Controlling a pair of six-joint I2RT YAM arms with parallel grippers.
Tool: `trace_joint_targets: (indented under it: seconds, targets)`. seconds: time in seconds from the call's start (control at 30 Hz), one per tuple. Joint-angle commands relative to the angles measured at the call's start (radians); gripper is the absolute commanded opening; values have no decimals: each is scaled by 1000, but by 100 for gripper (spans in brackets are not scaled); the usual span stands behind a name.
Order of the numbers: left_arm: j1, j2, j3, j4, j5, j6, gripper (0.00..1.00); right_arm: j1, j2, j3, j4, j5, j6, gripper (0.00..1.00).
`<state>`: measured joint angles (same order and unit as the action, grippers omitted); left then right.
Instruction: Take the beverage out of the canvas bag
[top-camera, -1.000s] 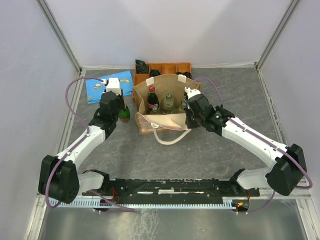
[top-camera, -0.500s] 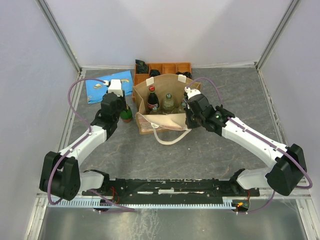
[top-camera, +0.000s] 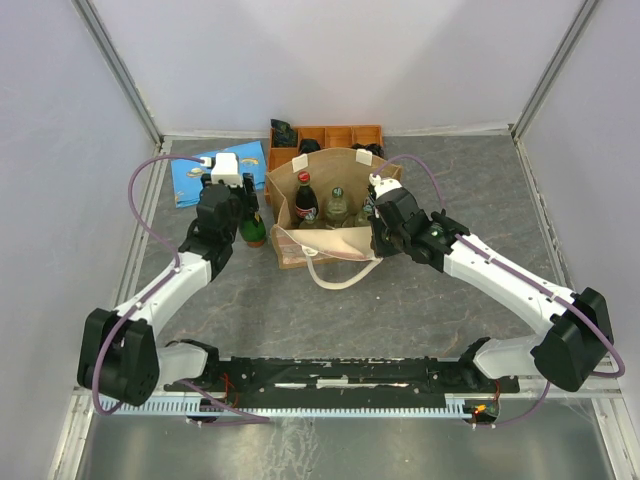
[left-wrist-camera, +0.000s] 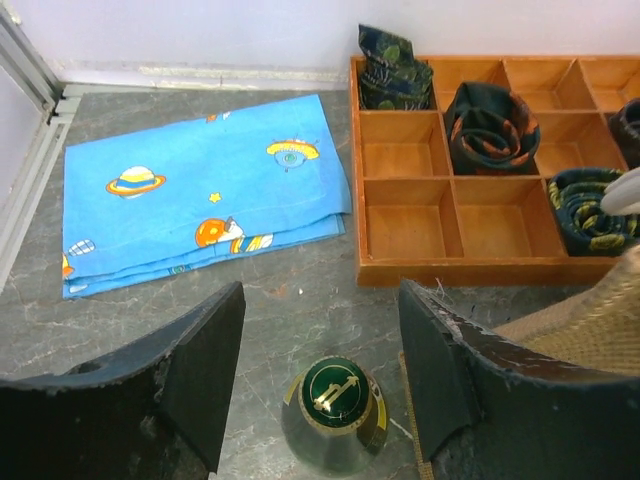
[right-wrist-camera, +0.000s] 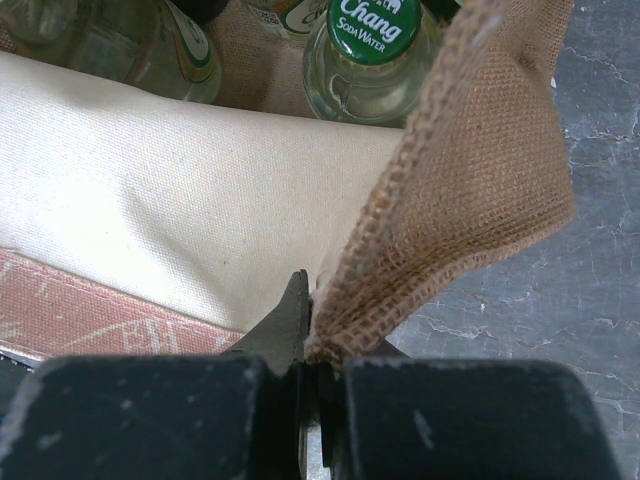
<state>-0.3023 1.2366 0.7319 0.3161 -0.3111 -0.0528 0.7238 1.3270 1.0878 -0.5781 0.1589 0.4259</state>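
The canvas bag (top-camera: 330, 243) stands open at mid table, with a red-capped cola bottle (top-camera: 305, 197) and clear bottles (top-camera: 337, 205) inside. A green-capped bottle (top-camera: 254, 230) stands upright on the table just left of the bag. My left gripper (top-camera: 242, 213) is open above it. In the left wrist view the green cap (left-wrist-camera: 335, 392) sits between the spread fingers (left-wrist-camera: 200, 370), untouched. My right gripper (top-camera: 378, 224) is shut on the bag's right burlap edge (right-wrist-camera: 450, 210), pinched at the jaws (right-wrist-camera: 318, 335). A Chang soda bottle (right-wrist-camera: 372, 45) shows inside the bag.
An orange compartmented tray (top-camera: 340, 134) with rolled dark items stands behind the bag; it also shows in the left wrist view (left-wrist-camera: 405, 232). A flat blue patterned pouch (top-camera: 198, 178) lies at the back left (left-wrist-camera: 190, 190). The bag's cream handle loop (top-camera: 340, 280) lies on the table in front.
My left gripper has shifted slightly around the green bottle, which stays standing beside the bag. The right arm and the bag have not moved.
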Motion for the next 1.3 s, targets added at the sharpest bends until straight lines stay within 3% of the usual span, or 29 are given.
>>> trace_joint_targets:
  seconds: [0.0, 0.17, 0.4, 0.53, 0.73, 0.97, 1.27]
  targets:
    - [2, -79, 84, 36, 12, 22, 70, 6, -39, 13, 53, -27, -6, 0]
    - [-31, -122, 232, -45, 143, 93, 71, 6, -62, 3, 54, -10, -11, 0]
    - [-204, -18, 484, -229, 462, 229, 71, 5, -66, 1, 56, -3, -7, 0]
    - [-281, 55, 456, -149, 587, 244, 74, 5, -71, -12, 70, -1, 10, 0]
    - [-296, 178, 415, -38, 755, 235, 77, 6, -85, -22, 73, 5, 28, 0]
    - [-307, 286, 439, -15, 767, 235, 77, 5, -117, -38, 64, 37, 41, 12]
    - [-319, 328, 414, -17, 899, 318, 76, 6, -133, -47, 70, 51, 47, 13]
